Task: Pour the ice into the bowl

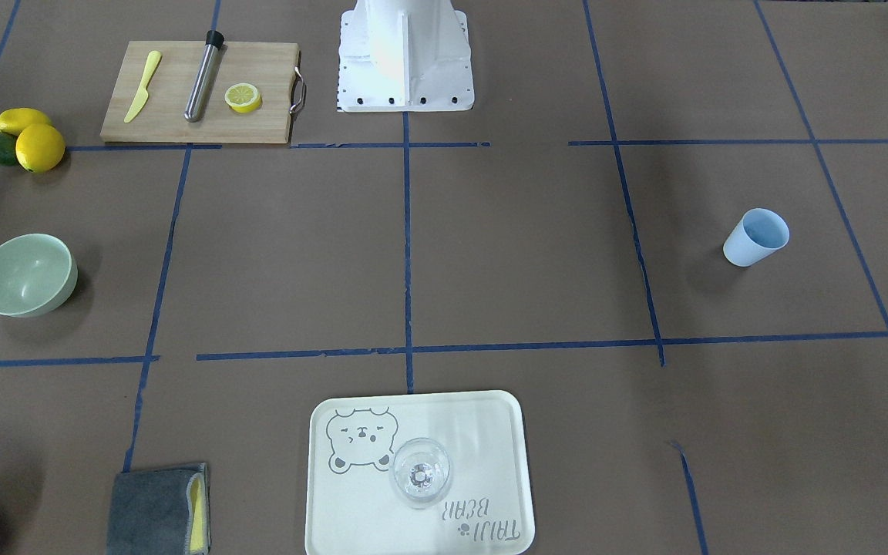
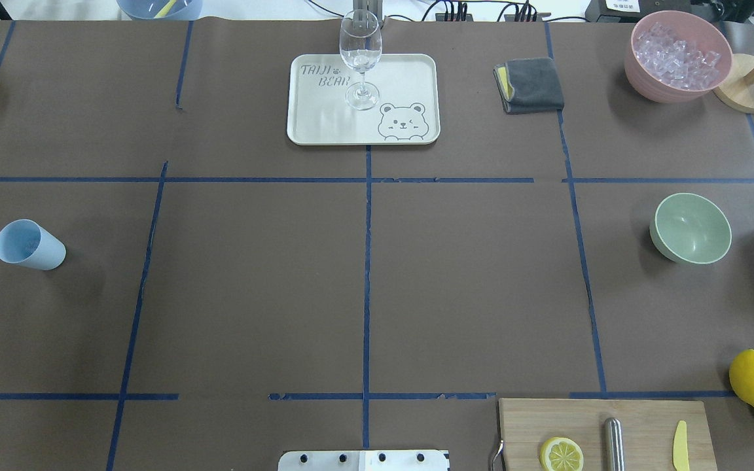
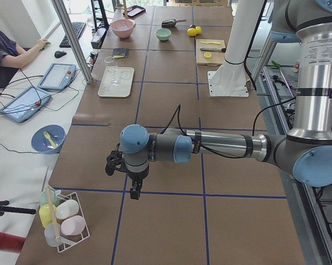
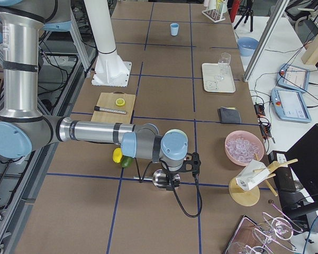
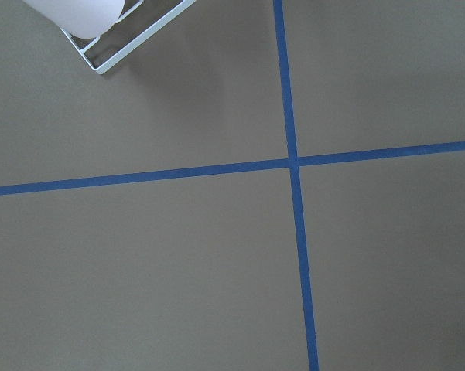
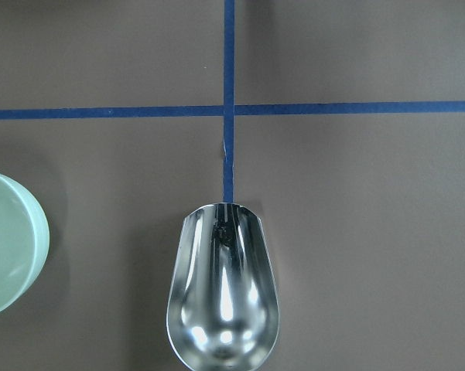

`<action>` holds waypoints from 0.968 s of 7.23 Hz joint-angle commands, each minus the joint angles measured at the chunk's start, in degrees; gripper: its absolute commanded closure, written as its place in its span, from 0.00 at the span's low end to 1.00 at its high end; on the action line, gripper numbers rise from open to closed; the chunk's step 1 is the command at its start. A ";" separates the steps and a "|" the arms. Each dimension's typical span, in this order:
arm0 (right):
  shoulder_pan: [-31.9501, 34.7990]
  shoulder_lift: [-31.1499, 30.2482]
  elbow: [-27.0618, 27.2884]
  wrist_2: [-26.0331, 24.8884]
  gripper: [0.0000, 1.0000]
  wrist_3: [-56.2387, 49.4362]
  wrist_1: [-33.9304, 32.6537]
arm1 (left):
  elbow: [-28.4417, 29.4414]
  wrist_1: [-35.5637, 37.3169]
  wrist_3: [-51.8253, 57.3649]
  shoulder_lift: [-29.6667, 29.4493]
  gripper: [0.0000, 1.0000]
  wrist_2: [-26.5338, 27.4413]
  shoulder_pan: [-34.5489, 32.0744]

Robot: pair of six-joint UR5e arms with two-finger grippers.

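Note:
The pale mint-green bowl [image 2: 691, 227] stands empty at the table's right side; it also shows in the front view [image 1: 26, 275] and at the left edge of the right wrist view [image 6: 8, 247]. The ice [image 2: 678, 52] fills a pink container [image 2: 639, 65] at the far right corner. An empty steel scoop [image 6: 223, 297] is right under my right wrist, beside the bowl. My right gripper [image 4: 172, 179] points down at the scoop [image 4: 160, 179]; I cannot tell whether it is open or shut. My left gripper [image 3: 133, 190] hangs over bare table at the left end; its state is unclear.
A cream tray [image 2: 324, 124] with a wine glass [image 2: 360, 55] stands at the far middle. A light blue cup [image 2: 27, 245] is at left. A grey cloth [image 2: 531, 85], a cutting board [image 2: 639, 418] with a lemon slice, lemons [image 2: 753, 379] and a wire cup rack [image 3: 63, 221] are around.

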 commanded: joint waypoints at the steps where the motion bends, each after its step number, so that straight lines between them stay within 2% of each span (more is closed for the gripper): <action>1: -0.02 0.34 -0.08 -0.07 0.00 0.09 0.01 | -0.05 -0.61 0.15 -0.03 0.00 0.00 0.00; 4: -0.81 0.70 0.96 0.45 0.00 0.44 1.57 | -0.31 -2.55 0.06 -0.29 0.00 0.00 0.09; 5: -2.03 1.92 1.93 0.10 0.00 1.83 2.89 | -0.67 -5.16 -0.11 -0.38 0.00 0.00 0.17; 7: -4.75 3.24 -1.04 2.45 0.00 2.20 3.08 | -0.75 -12.63 -0.12 -0.29 0.00 -0.09 1.14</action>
